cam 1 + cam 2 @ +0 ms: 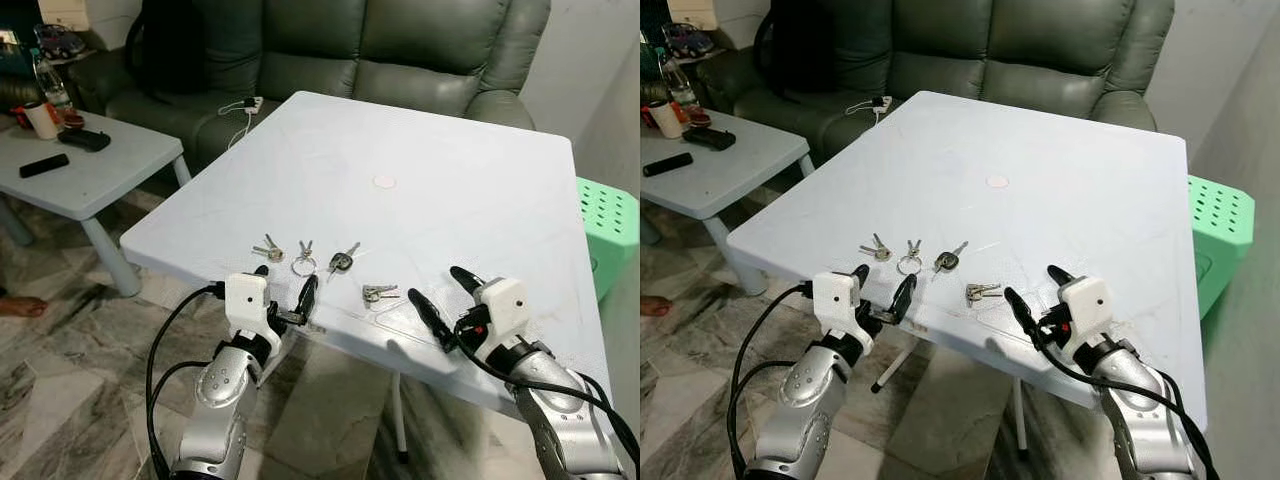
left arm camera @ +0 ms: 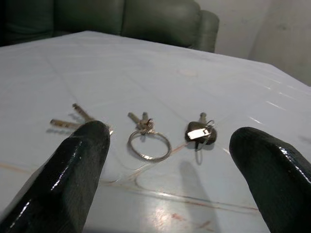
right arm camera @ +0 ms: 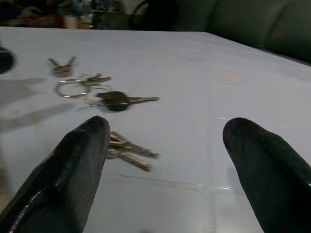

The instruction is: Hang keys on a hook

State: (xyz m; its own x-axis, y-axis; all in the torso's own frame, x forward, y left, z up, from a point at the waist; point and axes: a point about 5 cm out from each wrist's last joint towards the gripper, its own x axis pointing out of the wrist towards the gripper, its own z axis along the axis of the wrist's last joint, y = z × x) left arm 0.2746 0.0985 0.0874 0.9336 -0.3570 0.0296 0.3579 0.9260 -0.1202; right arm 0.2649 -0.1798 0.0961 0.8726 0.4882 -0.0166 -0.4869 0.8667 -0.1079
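Four sets of keys lie in a row near the front edge of the pale worktop (image 1: 430,170), low in the frame's middle: a loose pair (image 1: 267,247), a pair on a large ring (image 1: 304,260), a black-headed key (image 1: 341,260) and a small bunch (image 1: 378,292). The left pincer (image 1: 284,286) hovers at the edge just below the ringed pair, fingers spread. The right pincer (image 1: 446,292), also spread, sits just right of the small bunch. A green sofa (image 1: 400,50) fills the top.

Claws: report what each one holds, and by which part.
Nothing is held. The left claw and the right claw are both open at the table's near edge; the four key sets lie untouched on it.
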